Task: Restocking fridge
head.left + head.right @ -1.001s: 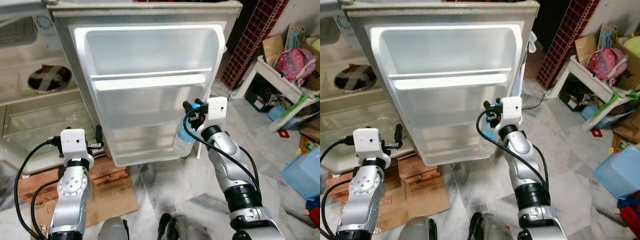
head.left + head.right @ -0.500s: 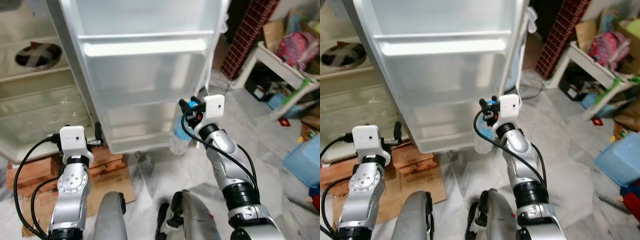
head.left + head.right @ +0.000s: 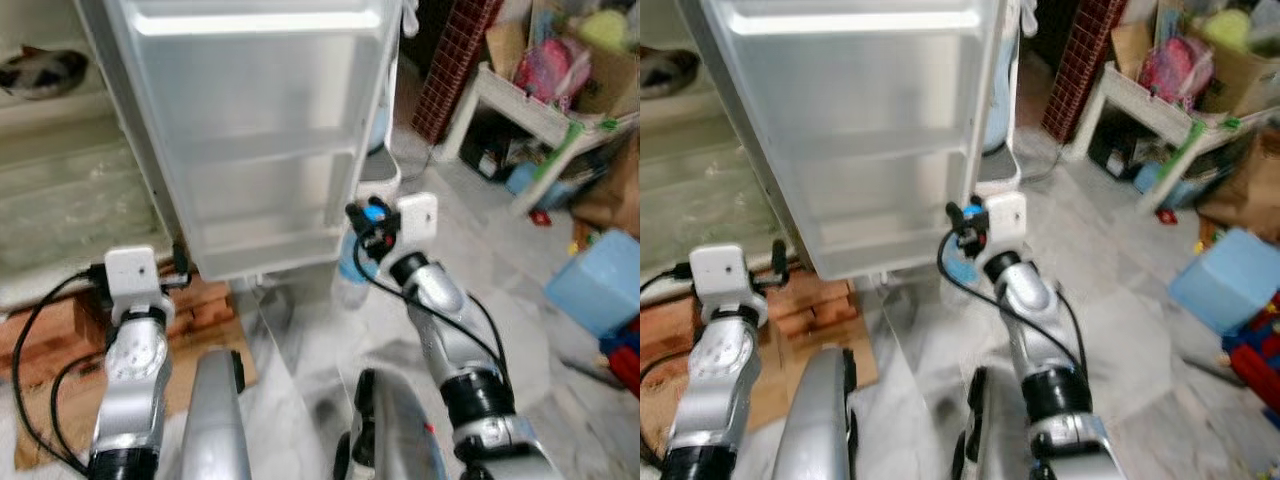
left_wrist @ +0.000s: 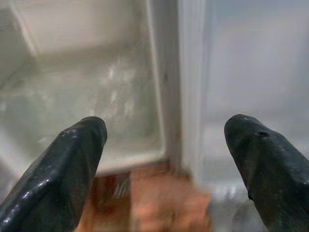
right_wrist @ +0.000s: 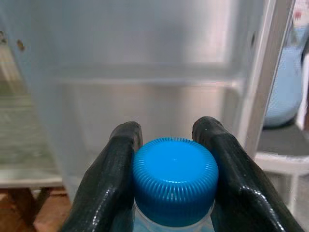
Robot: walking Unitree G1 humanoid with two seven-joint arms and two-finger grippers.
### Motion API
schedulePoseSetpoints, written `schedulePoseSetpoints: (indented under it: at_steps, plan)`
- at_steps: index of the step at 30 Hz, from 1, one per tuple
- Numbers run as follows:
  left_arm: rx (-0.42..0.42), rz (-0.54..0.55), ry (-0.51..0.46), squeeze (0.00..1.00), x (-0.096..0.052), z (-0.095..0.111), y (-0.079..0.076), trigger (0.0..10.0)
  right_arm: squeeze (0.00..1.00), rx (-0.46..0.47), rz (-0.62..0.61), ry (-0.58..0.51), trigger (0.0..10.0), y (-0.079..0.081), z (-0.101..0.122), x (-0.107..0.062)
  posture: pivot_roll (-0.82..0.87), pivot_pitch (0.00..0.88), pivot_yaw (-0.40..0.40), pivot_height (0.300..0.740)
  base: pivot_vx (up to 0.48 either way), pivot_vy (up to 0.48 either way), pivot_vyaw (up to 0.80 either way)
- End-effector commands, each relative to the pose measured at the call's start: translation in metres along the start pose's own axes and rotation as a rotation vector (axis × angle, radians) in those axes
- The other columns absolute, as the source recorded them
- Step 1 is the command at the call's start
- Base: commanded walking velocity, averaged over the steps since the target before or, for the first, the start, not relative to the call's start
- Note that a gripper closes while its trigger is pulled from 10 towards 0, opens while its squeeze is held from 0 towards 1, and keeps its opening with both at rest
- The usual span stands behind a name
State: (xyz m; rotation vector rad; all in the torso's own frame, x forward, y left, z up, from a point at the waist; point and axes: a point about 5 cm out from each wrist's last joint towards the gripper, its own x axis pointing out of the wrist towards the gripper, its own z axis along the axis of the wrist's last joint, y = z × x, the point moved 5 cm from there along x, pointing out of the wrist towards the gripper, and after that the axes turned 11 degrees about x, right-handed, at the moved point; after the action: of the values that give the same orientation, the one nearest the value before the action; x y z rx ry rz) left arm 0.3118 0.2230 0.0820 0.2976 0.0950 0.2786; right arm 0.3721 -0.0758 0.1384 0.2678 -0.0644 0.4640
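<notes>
Bottle at the fridge door, neck pinched in the right pincer.

Right pincer [image 3: 362, 218] holds the water bottle [image 3: 349, 280] by its blue cap [image 5: 174, 180], hanging just beside the fridge door's [image 3: 250, 130] lower corner. Left pincer [image 4: 164, 159] hovers with its 2 fingers spread wide, empty, near the door's hinge side. Full and clear plastic, the bottle likely swings heavy and slick; the ribbed cap or neck gives the surest hold.

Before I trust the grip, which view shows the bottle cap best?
The right wrist view: the blue bottle cap sits sharp and close between the right gripper's fingers. In the two eye views it is a small blue spot at that gripper, blurred, above the clear bottle.
</notes>
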Motion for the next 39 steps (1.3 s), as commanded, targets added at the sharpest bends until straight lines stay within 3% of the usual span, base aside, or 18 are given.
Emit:
schedulePoseSetpoints:
  at_steps: [1, 12, 17, 21, 39]
  plan:
    - [0.008, 0.013, 0.006, 0.0, 0.002, 0.0, 0.002, 10.0, 0.0, -0.026, 0.026, -0.031, 10.0, 0.005, 0.008, 0.0, 0.03, 0.151, -0.069, 0.554, 0.0, 0.0, 0.0]
    - [-0.004, 0.034, 0.018, 0.0, 0.004, -0.002, 0.004, 10.0, 0.0, -0.097, 0.128, -0.044, 10.0, 0.023, 0.01, 0.001, 0.03, 0.149, -0.071, 0.554, 0.0, 0.0, 0.0]
    - [-0.006, 0.037, 0.019, 0.0, 0.004, -0.003, 0.004, 10.0, 0.0, -0.133, 0.197, -0.061, 10.0, 0.038, 0.013, 0.003, 0.03, 0.149, -0.073, 0.554, 0.154, 0.0, 0.77]
    - [-0.008, 0.037, 0.02, 0.0, 0.004, -0.003, 0.004, 10.0, 0.0, -0.128, 0.201, -0.065, 10.0, 0.039, 0.015, 0.003, 0.03, 0.149, -0.073, 0.554, 0.271, 0.0, 0.74]
    - [-0.008, 0.029, 0.022, 0.0, 0.005, -0.004, 0.002, 10.0, 0.0, -0.17, 0.154, -0.11, 10.0, 0.029, 0.026, 0.005, 0.02, 0.153, -0.077, 0.554, 0.333, 0.0, 0.0]
